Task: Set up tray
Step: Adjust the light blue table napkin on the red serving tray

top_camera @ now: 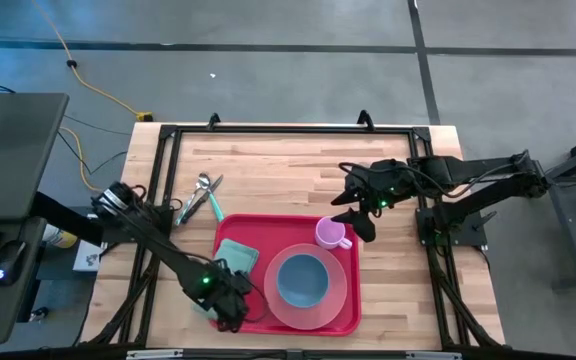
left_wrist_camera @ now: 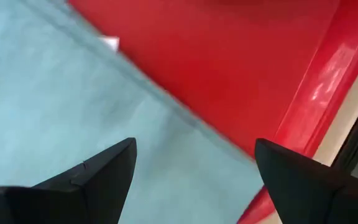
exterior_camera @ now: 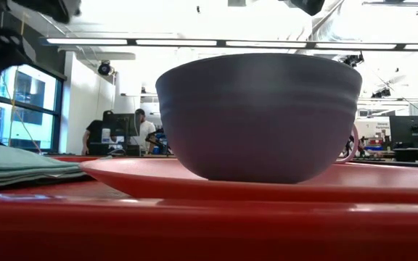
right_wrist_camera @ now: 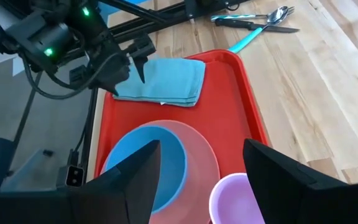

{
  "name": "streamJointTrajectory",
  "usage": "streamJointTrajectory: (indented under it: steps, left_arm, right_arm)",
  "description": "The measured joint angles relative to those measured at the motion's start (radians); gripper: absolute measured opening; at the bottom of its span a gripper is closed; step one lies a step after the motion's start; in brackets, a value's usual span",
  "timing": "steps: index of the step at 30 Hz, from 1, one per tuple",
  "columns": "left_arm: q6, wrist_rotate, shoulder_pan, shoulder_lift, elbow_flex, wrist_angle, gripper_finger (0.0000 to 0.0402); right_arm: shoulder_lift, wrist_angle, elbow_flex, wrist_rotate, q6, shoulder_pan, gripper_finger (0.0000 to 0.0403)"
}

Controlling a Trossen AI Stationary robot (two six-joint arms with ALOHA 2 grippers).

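The red tray (top_camera: pixel 268 230) lies at the table's near middle. On it are a folded teal napkin (top_camera: pixel 236 257) at its left end, a round pink plate (top_camera: pixel 340 292) bearing a blue bowl (top_camera: pixel 301 280), and a small purple cup (top_camera: pixel 331 234) standing near its far right corner. My left gripper (top_camera: pixel 230 303) is open over the napkin's near edge (left_wrist_camera: pixel 73 112), close to the tray's rim (left_wrist_camera: pixel 316 93). My right gripper (top_camera: pixel 356 212) is open, just right of and above the cup (right_wrist_camera: pixel 238 199), apart from it.
A spoon, a fork and a knife lie on the bare wood left of the tray's far left corner. A black frame (top_camera: pixel 288 128) borders the table. In the low view the bowl (exterior_camera: pixel 260 116) on the plate (exterior_camera: pixel 281 181) fills the middle of the picture.
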Motion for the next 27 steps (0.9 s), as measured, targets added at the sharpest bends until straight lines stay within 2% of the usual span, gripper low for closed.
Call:
streamJointTrajectory:
  steps: [14,19,27]
  left_arm:
    - [0.004,0.063,0.016,0.091,-0.001,-0.006,0.0357]
    - [0.005,0.069,0.016,0.115,0.002,0.062,0.0338]
    - [0.007,0.061,0.016,0.132,0.001,0.07,0.0287]
  right_arm:
    - [0.0,-0.013,0.0,-0.045,-0.018,0.0,0.0211]
    - [-0.001,-0.018,0.0,-0.046,-0.019,0.0,0.0211]
    - [-0.001,-0.016,0.0,-0.043,-0.022,0.0,0.0211]
